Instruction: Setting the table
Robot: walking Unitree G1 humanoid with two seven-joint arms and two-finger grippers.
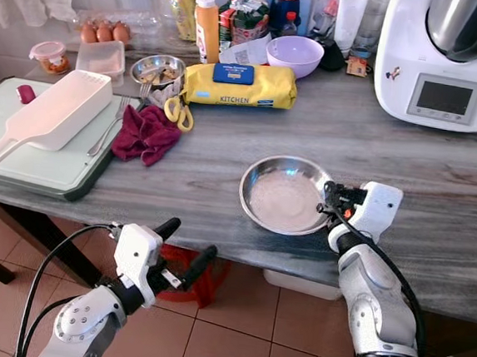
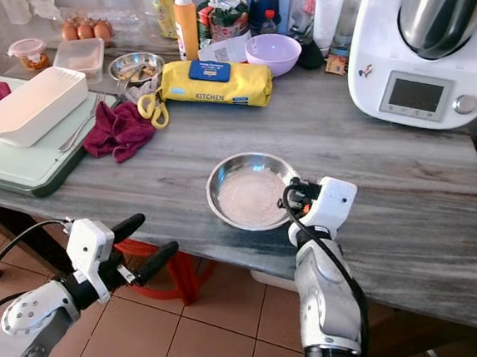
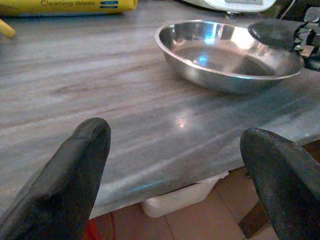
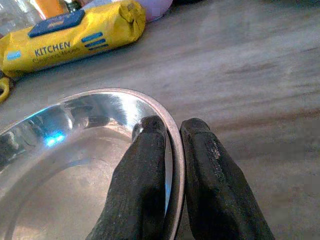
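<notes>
A shallow steel bowl sits on the grey wooden table, close to its front edge. My right gripper is shut on the bowl's right rim, one black finger inside it and one outside. In the left eye view that gripper is at the bowl's right side, with its white wrist over the table edge. My left gripper is open and holds nothing, at the front table edge, about level with the tabletop. The left wrist view looks over the tabletop from between its fingers toward the bowl.
On the left lies a green board with a white container and a fork. A maroon cloth, yellow scissors, a yellow wipes pack, a purple bowl and a white kitchen machine stand behind.
</notes>
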